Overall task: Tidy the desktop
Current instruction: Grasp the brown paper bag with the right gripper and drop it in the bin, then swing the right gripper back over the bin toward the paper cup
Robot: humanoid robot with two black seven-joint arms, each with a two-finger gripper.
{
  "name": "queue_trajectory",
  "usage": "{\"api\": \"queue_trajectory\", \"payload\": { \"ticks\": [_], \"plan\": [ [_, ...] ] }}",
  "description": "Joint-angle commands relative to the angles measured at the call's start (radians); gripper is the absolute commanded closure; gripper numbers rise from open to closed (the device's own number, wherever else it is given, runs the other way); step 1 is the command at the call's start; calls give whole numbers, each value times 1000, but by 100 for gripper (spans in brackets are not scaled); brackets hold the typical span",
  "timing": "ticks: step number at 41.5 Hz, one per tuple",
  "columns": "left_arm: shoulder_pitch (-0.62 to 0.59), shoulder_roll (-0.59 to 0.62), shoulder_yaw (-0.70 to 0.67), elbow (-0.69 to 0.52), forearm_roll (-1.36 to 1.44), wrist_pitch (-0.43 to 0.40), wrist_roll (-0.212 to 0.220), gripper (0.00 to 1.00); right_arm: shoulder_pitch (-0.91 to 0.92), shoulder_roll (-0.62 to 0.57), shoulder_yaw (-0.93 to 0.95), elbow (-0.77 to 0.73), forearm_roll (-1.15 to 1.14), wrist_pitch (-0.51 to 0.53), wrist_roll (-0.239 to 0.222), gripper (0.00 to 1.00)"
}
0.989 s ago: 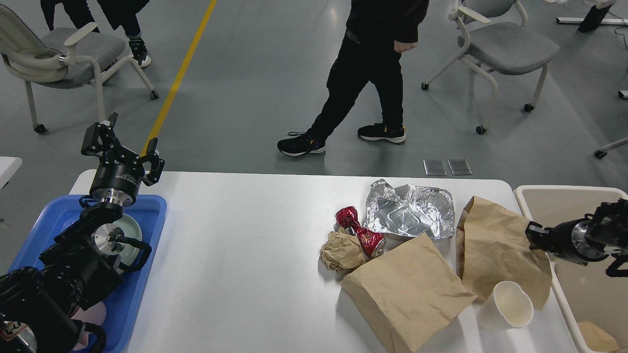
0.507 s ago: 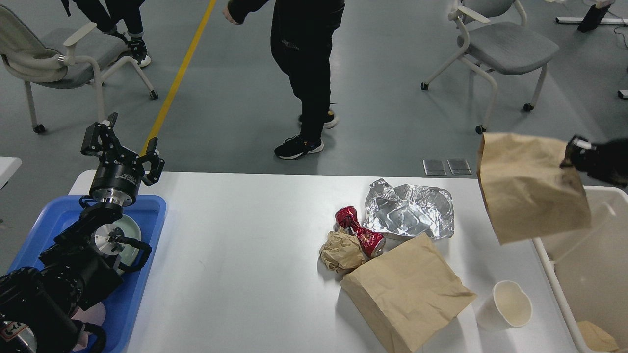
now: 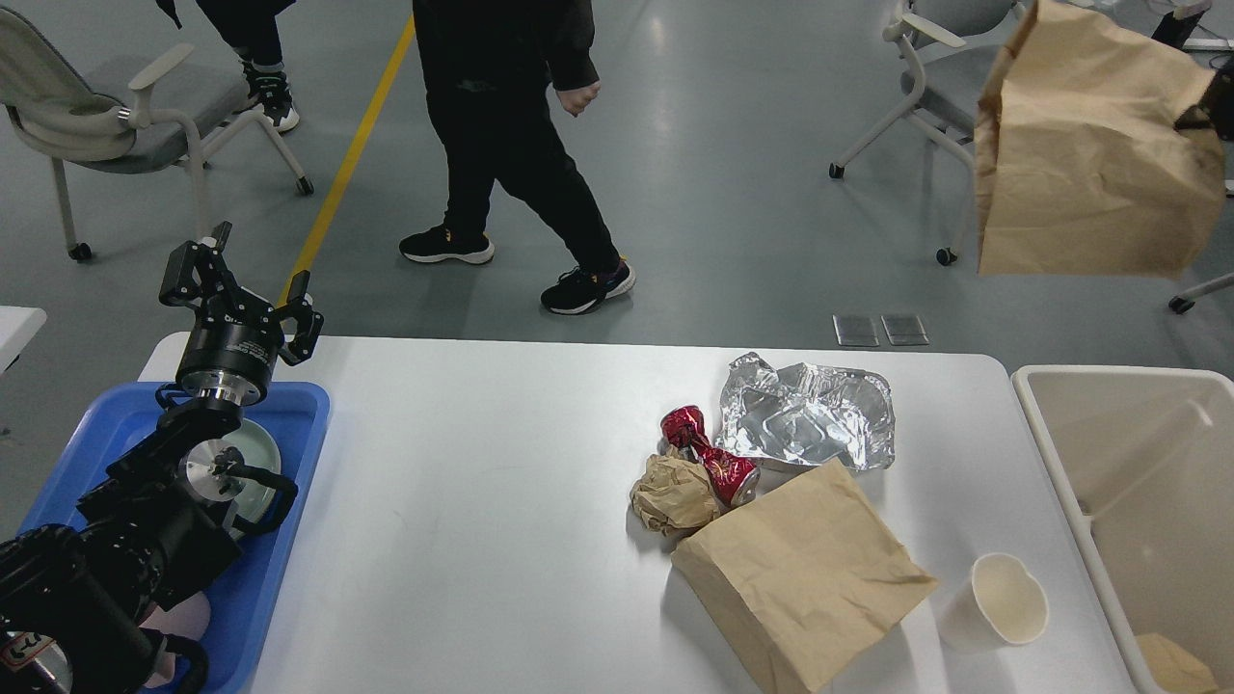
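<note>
The white desktop (image 3: pixel 482 501) holds a flat brown paper bag (image 3: pixel 805 578), a crumpled paper ball (image 3: pixel 672 493), a crushed red can (image 3: pixel 709 455), a crumpled foil tray (image 3: pixel 805 416) and a white paper cup (image 3: pixel 998 600). My right gripper (image 3: pixel 1210 104) is at the top right edge, mostly out of view. It holds a second brown paper bag (image 3: pixel 1089 154) high in the air, above and behind the beige bin (image 3: pixel 1051 463). My left gripper (image 3: pixel 253 268) is open and empty, raised over the far end of the blue tray (image 3: pixel 299 414).
The blue tray holds a pale green plate (image 3: pixel 260 451) under my left arm. The bin has a scrap of brown paper (image 3: pixel 1171 663) at its near end. A person (image 3: pixel 501 125) walks past behind the table. Chairs stand far left and far right.
My right gripper took hold of the brown paper bag on the table's right side and lifted it high, up and to the right. The person walked left. My left arm stayed still.
</note>
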Motion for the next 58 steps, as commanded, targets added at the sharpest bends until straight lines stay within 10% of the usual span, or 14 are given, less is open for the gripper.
{"api": "queue_trajectory", "payload": {
  "ticks": [1, 13, 18, 38, 58],
  "plan": [
    [0, 0, 0, 0, 0, -1, 0, 3, -163, -8, 2, -95, 0, -39, 0, 100],
    [0, 0, 0, 0, 0, -1, 0, 3, -694, 3, 99, -230, 50, -209, 0, 100],
    [0, 0, 0, 0, 0, -1, 0, 3, -787, 17, 165, -247, 50, -312, 1, 0],
    [0, 0, 1, 0, 0, 0, 0, 3, -676, 66, 186, -236, 41, -334, -2, 0],
    [0, 0, 0, 0, 0, -1, 0, 3, 110, 559, -257, 27, 44, 125, -3, 0]
  ]
}}
